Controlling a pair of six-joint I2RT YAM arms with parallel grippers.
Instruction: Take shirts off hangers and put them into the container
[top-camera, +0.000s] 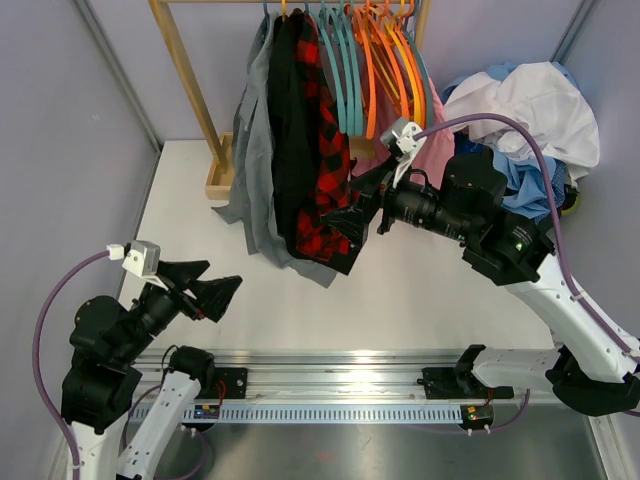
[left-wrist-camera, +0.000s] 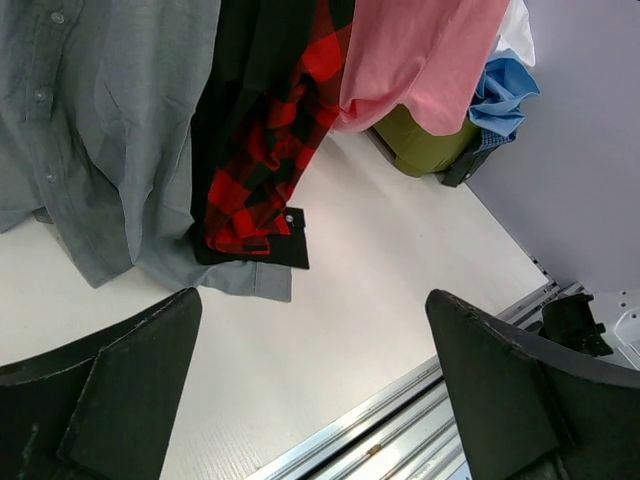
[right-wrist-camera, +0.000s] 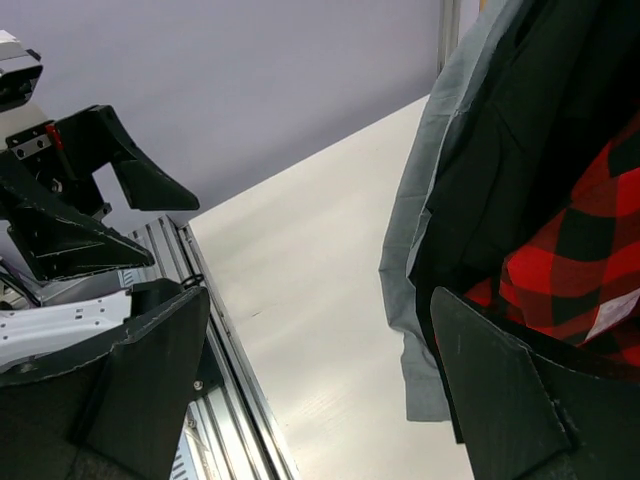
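Evidently, the main hazard was judged to come from the crowding on the rack (top-camera: 195, 85). The plaid shirt (top-camera: 322, 150), the black shirt (top-camera: 288, 110) and the grey shirt (top-camera: 250, 150) were hung pressed together, with their hems overlapped on the table (top-camera: 430, 300). If a pinch were taken at the hem, two layers could be caught at once. A sideways pull could then drag the hangers (top-camera: 368, 70) along the bar or tip a neighbouring shirt off. A tug from below was thought unlikely to free the shoulders, so cloth might be stretched rather than released. The pink garment (left-wrist-camera: 420, 50), hung just beside the plaid, could be seized by mistake. The container (left-wrist-camera: 425, 145) was seen heaped with white and blue clothes (top-camera: 530, 110), so a further shirt might slide off.

The right gripper (top-camera: 352, 208) was held with its jaws spread wide and nothing between them. The plaid shirt's lower edge lay just beside it, at about nine o'clock in the top view; whether it was touched could not be told. The container lay at about three o'clock from it, behind the arm. The left gripper (top-camera: 222, 276) was likewise spread and empty, well apart from the shirts, which hung at about one o'clock from it.
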